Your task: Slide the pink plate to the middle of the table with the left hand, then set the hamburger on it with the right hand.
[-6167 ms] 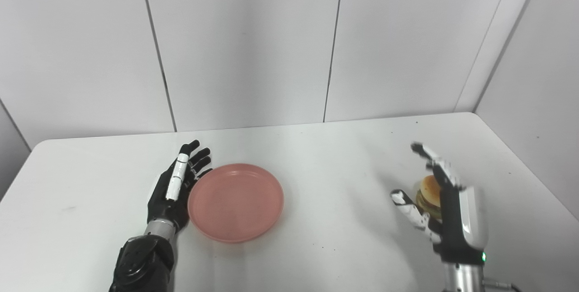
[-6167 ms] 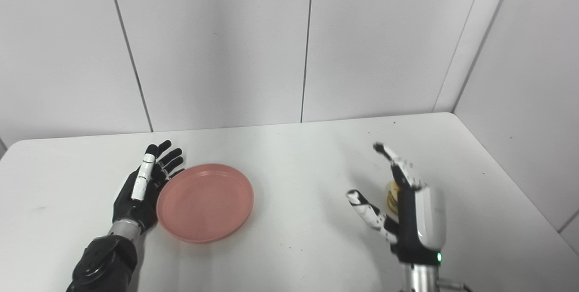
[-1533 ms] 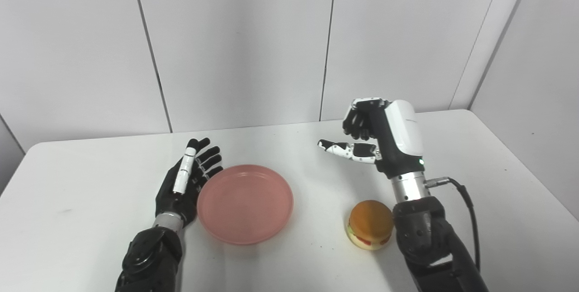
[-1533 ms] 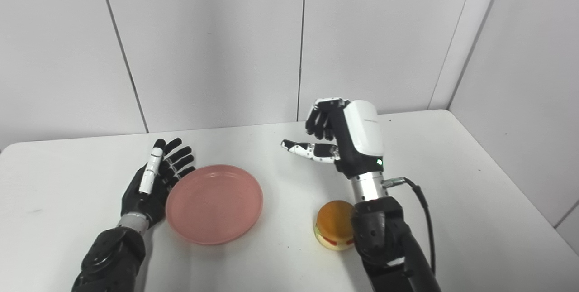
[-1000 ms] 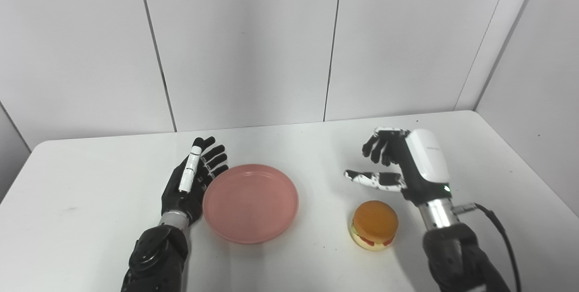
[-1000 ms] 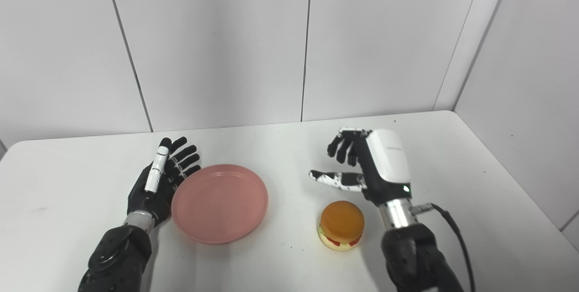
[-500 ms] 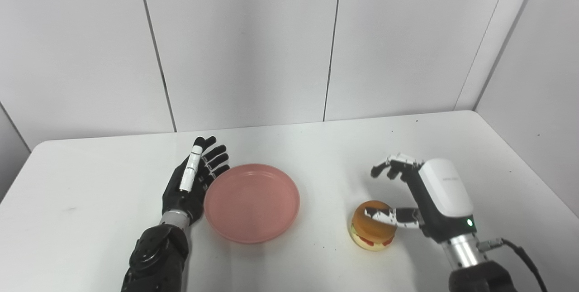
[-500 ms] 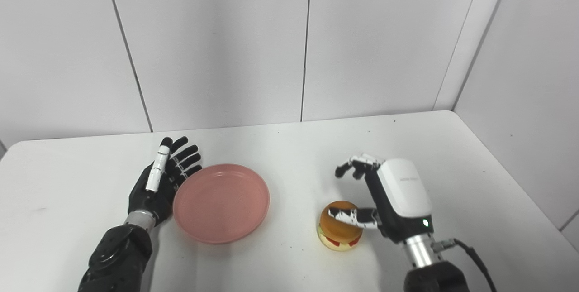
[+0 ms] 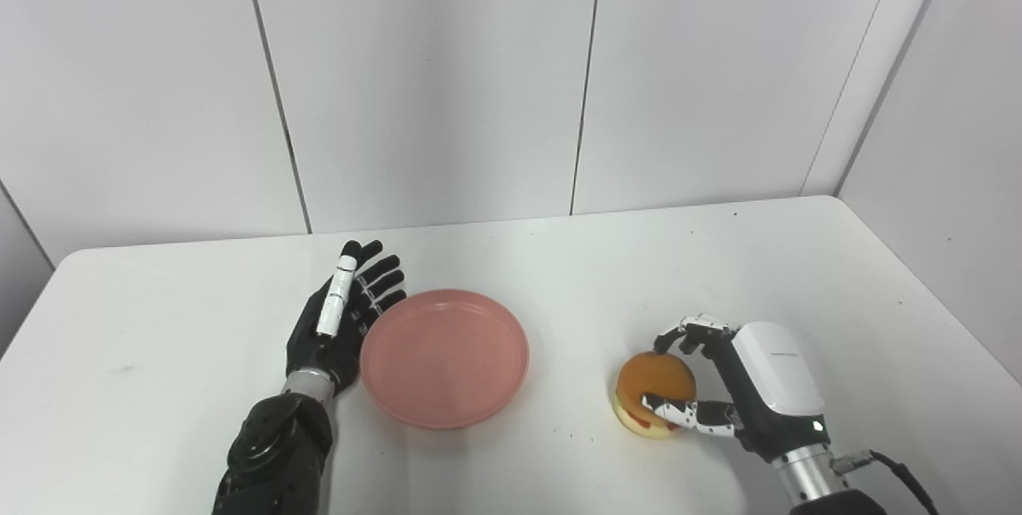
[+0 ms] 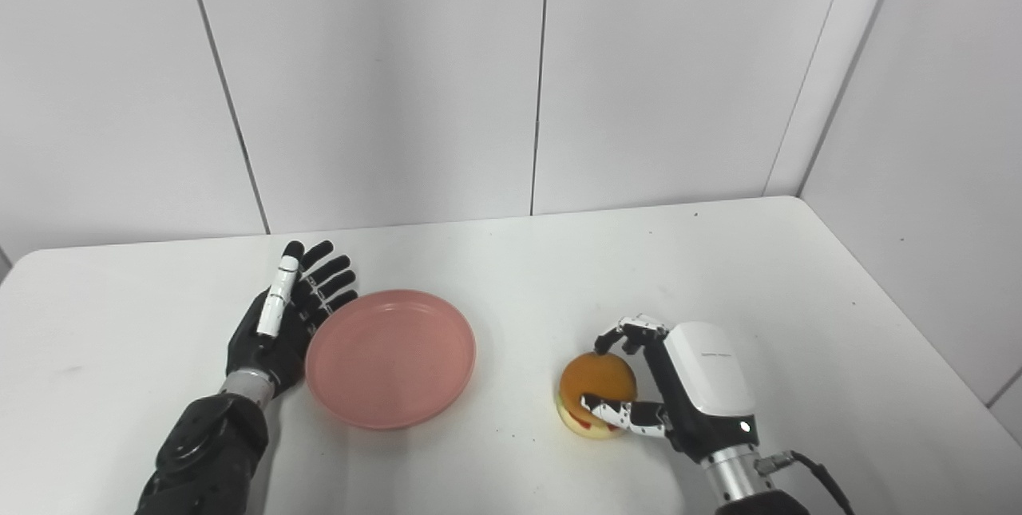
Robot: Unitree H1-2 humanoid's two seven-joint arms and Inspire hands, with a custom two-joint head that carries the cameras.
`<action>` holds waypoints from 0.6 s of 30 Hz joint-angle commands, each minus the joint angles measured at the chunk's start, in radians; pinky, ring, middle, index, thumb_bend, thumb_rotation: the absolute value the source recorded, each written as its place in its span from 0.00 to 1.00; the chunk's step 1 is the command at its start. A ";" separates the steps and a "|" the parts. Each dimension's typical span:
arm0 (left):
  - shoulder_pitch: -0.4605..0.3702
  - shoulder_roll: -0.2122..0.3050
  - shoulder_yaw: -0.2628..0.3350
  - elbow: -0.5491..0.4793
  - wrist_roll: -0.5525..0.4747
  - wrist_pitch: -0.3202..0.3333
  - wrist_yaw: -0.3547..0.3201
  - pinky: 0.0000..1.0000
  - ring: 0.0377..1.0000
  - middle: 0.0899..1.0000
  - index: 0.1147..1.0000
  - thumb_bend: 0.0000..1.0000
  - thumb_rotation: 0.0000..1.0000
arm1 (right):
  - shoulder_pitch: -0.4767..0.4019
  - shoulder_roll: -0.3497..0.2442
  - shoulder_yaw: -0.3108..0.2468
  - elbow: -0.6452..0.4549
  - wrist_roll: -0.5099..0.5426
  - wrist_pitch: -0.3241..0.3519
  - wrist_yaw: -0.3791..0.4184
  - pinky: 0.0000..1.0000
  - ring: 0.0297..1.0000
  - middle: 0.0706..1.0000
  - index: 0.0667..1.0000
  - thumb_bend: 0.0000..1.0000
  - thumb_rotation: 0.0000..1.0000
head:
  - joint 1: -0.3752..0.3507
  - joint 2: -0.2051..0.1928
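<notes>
Beneath both hands, the smooth white table (image 9: 559, 259) carries a round, shallow pink plate (image 9: 444, 357) touching the flat, spread-fingered, empty left hand (image 9: 342, 319). At the right hand's (image 9: 722, 383) fingertips sits the rounded, glossy hamburger (image 9: 653, 391), fingers and thumb curled onto it. Grasping seems underway; next calls for lifting it leftward onto the plate.

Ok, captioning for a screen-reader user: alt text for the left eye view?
The right hand wraps around a hamburger on a white table. The left hand lies open against an empty pink plate.
</notes>
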 commanded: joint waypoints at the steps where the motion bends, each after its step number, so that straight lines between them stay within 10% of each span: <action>1: 0.003 0.002 -0.003 -0.025 0.000 0.056 0.013 0.72 0.76 0.71 0.73 0.75 0.67 | -0.031 -0.006 0.005 -0.006 -0.012 -0.035 -0.027 0.47 0.52 0.57 0.46 0.51 0.17 | 0.000 0.004; 18: 0.013 -0.005 -0.026 0.020 0.017 0.040 0.015 0.73 0.77 0.73 0.74 0.70 0.69 | -0.024 0.026 0.028 -0.050 0.045 0.043 0.092 0.60 0.68 0.69 0.46 0.51 0.17 | 0.010 0.006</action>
